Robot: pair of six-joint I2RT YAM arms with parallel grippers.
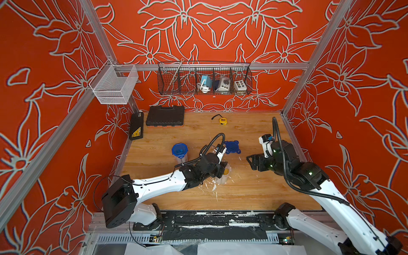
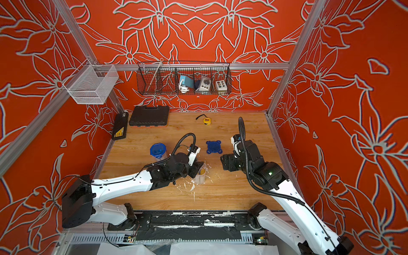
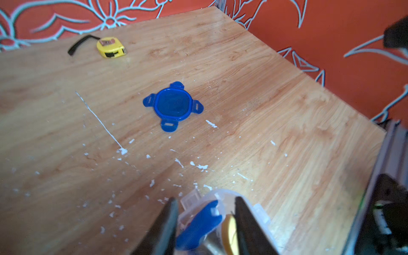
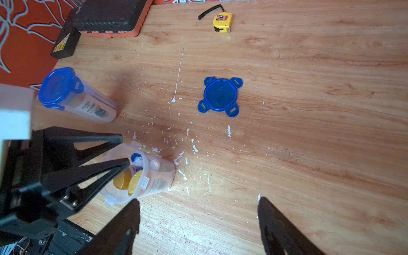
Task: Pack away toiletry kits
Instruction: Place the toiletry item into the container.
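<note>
An open clear tub (image 4: pixel 154 176) stands mid-table, seen in both top views (image 1: pixel 223 177) (image 2: pixel 201 176). Inside it are two yellow bottle caps (image 4: pixel 130 181), a blue toothbrush (image 3: pixel 198 225) and a small white cap. My left gripper (image 3: pixel 205 198) hovers at the tub's mouth, open, its fingers on either side of the toothbrush without pinching it. The tub's blue four-tab lid (image 1: pixel 231 146) (image 4: pixel 220 96) lies flat just beyond. A second tub (image 1: pixel 180 151) (image 4: pixel 72 95) stands to the left with its blue lid on. My right gripper (image 4: pixel 198 199) (image 1: pixel 250 161) hangs open and empty over bare wood right of the open tub.
Two black tool cases (image 1: pixel 165 116) (image 1: pixel 136 125) sit at the back left, and a yellow tape measure (image 1: pixel 223 120) at the back middle. A black wire basket (image 1: pixel 204 78) and a white mesh basket (image 1: pixel 114 85) hang on the frame. White flecks dot the wooden table (image 1: pixel 254 192).
</note>
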